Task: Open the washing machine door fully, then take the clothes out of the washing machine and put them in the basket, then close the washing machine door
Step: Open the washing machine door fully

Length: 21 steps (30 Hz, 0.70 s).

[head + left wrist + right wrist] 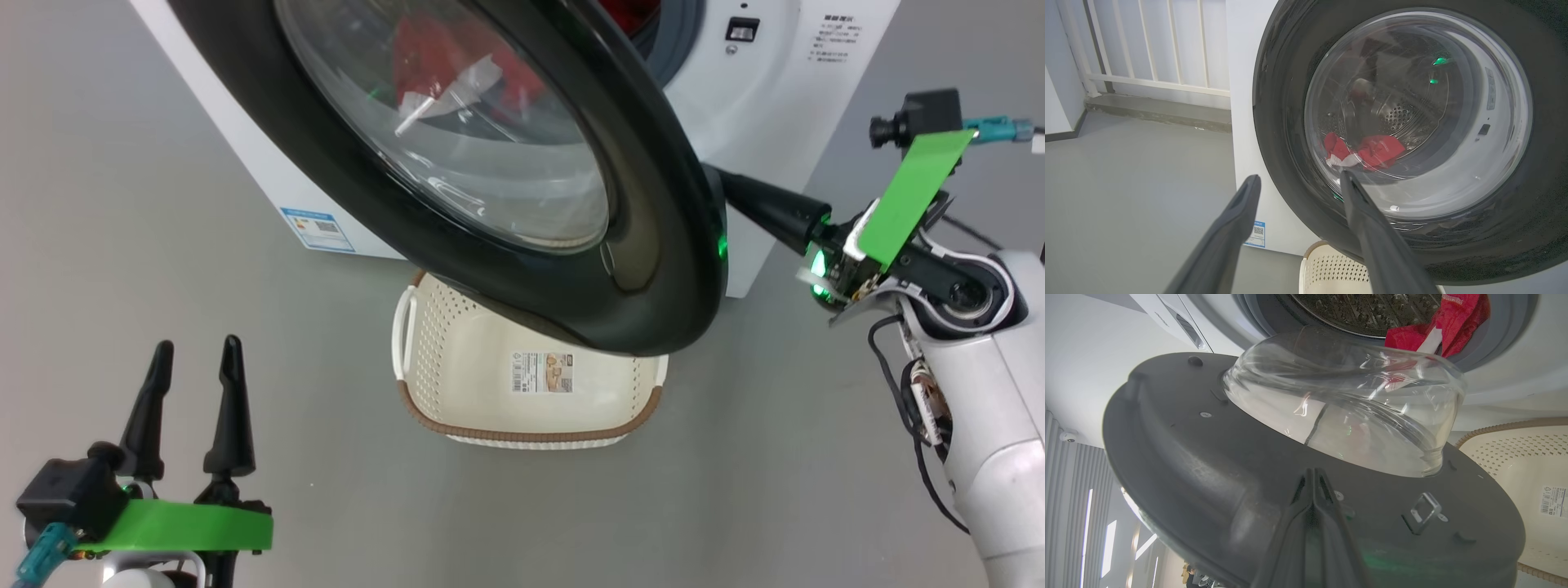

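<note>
Washing machine door (653,269) | right wrist: inner face, right jaws closed, touching | left jaws spread, empty

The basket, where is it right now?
Head view, centre: the basket sits on the floor before the washing machine, partly beneath the washing machine door.

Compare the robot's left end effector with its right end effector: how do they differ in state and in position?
The left end effector is open, with a clear gap between its fingers; the right end effector is shut, with no gap. The left end effector hangs free above the grey floor, holding nothing; the right end effector reaches behind the washing machine door, its tips at the door's inner face. Both have two long dark fingers.
</note>
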Motion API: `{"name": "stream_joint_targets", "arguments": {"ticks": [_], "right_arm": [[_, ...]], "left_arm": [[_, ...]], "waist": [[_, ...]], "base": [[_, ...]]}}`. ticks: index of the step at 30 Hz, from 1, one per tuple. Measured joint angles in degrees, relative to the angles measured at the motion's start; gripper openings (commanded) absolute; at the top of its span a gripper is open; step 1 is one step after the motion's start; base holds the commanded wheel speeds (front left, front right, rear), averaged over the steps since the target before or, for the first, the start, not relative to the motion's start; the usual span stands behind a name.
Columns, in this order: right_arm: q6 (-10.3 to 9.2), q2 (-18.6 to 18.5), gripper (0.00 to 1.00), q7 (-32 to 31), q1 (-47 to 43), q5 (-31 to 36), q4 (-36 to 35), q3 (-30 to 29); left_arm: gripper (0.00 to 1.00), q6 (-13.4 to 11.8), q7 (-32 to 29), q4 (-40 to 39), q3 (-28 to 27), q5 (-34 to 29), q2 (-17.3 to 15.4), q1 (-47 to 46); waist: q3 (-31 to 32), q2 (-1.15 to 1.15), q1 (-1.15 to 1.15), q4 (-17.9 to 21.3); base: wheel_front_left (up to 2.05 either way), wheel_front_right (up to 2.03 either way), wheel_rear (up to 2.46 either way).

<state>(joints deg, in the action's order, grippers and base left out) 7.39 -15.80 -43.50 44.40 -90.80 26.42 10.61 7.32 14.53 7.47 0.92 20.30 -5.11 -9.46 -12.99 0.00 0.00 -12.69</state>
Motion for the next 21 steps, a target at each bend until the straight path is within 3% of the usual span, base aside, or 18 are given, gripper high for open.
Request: {"name": "stream_joint_targets", "arguments": {"ticks": [21], "right_arm": [[0.00,1.91,0.00,-2.89,-8.51,-1.80,-1.99,1.68]], "left_arm": [[1.00,0.00,0.00,1.03,-0.33,-1.01,0.57,3.00]], "waist": [[5.40,0.00,0.00,-3.73]], "base": [[0.00,0.00,0.00]]}}
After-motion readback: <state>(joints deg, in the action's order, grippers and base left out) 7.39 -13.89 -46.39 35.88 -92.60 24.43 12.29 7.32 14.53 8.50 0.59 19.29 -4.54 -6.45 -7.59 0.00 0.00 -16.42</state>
